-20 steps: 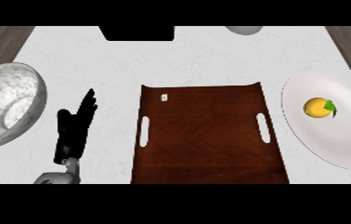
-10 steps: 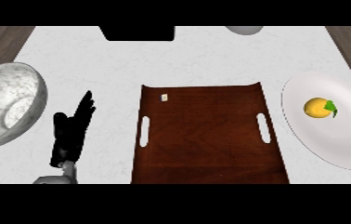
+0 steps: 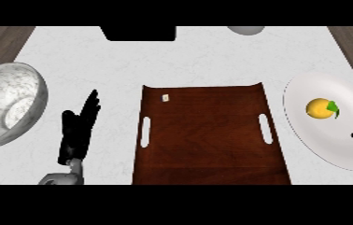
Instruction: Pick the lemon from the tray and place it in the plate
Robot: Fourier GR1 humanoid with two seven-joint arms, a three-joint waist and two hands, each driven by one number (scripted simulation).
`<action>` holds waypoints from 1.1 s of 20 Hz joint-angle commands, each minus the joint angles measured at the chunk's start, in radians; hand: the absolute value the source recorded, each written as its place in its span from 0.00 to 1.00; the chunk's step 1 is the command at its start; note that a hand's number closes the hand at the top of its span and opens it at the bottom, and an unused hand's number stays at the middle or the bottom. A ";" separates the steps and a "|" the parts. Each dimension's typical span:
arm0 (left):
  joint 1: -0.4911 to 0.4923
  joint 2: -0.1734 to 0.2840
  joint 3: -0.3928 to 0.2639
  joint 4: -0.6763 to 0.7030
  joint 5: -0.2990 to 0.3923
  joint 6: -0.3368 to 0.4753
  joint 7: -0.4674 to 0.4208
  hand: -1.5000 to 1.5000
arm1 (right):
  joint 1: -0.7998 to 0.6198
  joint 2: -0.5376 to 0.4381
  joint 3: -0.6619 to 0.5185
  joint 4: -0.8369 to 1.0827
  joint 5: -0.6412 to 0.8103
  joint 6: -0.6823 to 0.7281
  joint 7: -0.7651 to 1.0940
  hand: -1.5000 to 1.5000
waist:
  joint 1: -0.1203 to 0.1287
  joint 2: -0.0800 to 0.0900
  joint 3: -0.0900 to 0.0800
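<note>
**Lemon on the plate, my left hand at rest**

A pale marbled counter (image 3: 207,56) fills the frame. At its centre lies the dark wooden tray (image 3: 207,140) (slotted handles on both sides). The lemon (image 3: 320,108) sits on the white plate (image 3: 303,130) at the right edge, apart from the tray. My left hand (image 3: 77,130) rests at lower left, fingers straight, holding nothing. A grey bowl (image 3: 21,102) sits at the left edge.
</note>
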State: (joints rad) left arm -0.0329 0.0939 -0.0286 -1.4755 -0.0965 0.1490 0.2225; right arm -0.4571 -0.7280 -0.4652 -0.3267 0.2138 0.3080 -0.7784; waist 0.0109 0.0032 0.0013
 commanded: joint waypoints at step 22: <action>-0.016 0.011 0.041 0.013 0.015 -0.035 0.000 0.50 | 0.062 -0.148 -0.046 0.185 -0.023 -0.004 -0.140 0.00 | 0.011 0.007 0.004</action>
State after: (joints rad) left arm -0.0480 0.0941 -0.0071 -1.4755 -0.0956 0.1263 0.2269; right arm -0.4111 -0.8496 -0.5018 -0.1506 0.2004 0.2507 -0.8814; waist 0.0221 0.0097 0.0052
